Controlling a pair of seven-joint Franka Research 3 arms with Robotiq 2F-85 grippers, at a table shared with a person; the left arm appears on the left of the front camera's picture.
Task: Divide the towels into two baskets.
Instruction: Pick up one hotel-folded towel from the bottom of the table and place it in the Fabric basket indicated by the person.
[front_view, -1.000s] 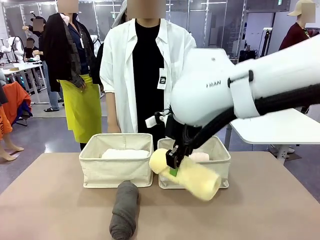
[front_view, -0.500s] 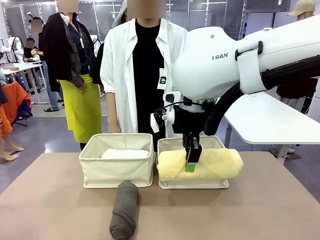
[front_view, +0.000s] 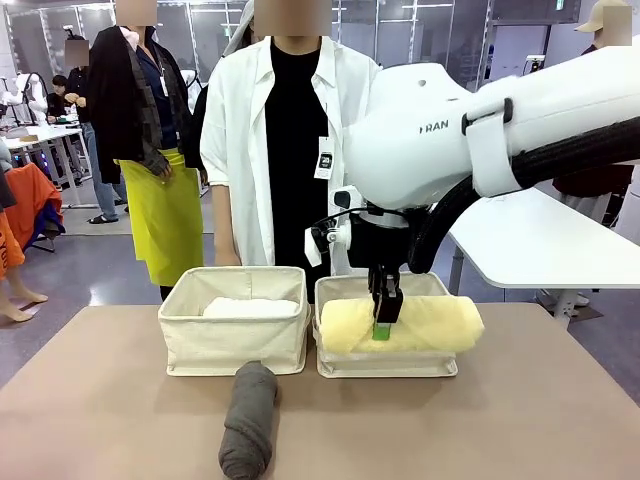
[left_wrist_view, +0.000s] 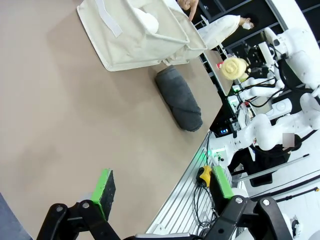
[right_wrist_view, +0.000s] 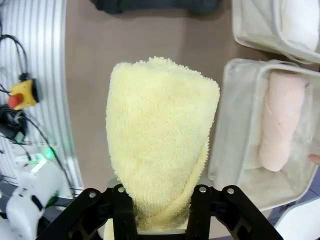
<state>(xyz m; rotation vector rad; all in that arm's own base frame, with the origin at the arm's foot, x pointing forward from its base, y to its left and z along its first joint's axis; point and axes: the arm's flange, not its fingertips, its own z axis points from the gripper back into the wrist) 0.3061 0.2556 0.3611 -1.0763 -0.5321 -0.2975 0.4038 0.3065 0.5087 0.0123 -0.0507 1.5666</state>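
My right gripper (front_view: 385, 322) is shut on the pale yellow towel (front_view: 402, 325), which hangs level across the front of the right basket (front_view: 388, 366). In the right wrist view the yellow towel (right_wrist_view: 160, 135) rises from between the gripper's (right_wrist_view: 161, 215) fingers, and a pink towel (right_wrist_view: 282, 120) lies in the basket (right_wrist_view: 235, 165) beside it. A white towel (front_view: 250, 307) lies in the left basket (front_view: 232, 345). The dark grey towel (front_view: 248, 418) lies on the table in front of that basket. My left gripper (left_wrist_view: 164, 186) hangs open over bare table, well away from the grey towel (left_wrist_view: 179, 98) and the nearer basket (left_wrist_view: 125, 47).
A person in a white coat (front_view: 290, 150) stands just behind the two baskets at the far edge. The brown table (front_view: 500, 420) has free room on both sides of the grey towel. A second white table (front_view: 560, 250) stands at the back right.
My right gripper has swung the yellow towel from a tilted pose well above the table to level, and carried it back over the right basket's front. The other towels have not moved.
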